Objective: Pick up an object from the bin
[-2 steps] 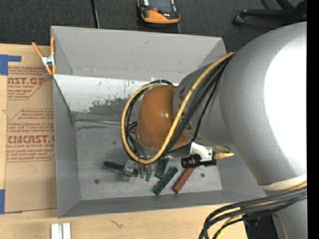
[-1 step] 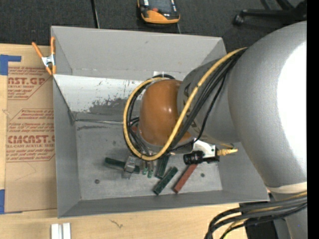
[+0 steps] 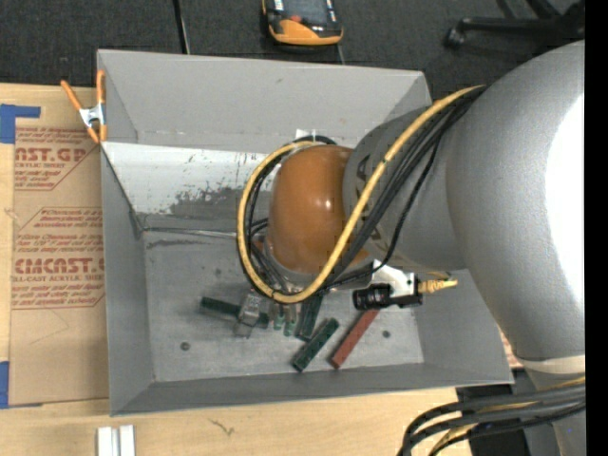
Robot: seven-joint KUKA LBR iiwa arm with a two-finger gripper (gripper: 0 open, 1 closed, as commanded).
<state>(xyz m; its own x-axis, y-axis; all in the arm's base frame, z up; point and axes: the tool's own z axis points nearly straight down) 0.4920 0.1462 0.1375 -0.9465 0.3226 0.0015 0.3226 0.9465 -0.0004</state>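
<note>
My gripper (image 3: 287,317) pokes out from under the arm's orange cover, low over the middle of the bin floor. Just left of it lies a small grey metal piece (image 3: 250,314), with a short dark green bar (image 3: 220,305) beside that. To the gripper's lower right a dark green stick (image 3: 314,344) lies slanted, and a red-brown stick (image 3: 353,338) lies parallel to it. Whether anything is between the gripper's tips is hidden.
A black and white cylinder-shaped thing with a yellow tip (image 3: 389,294) lies to the right, close under the arm. The arm and its cables cover the bin's right half. The bin's sloping walls rise on all sides.
</note>
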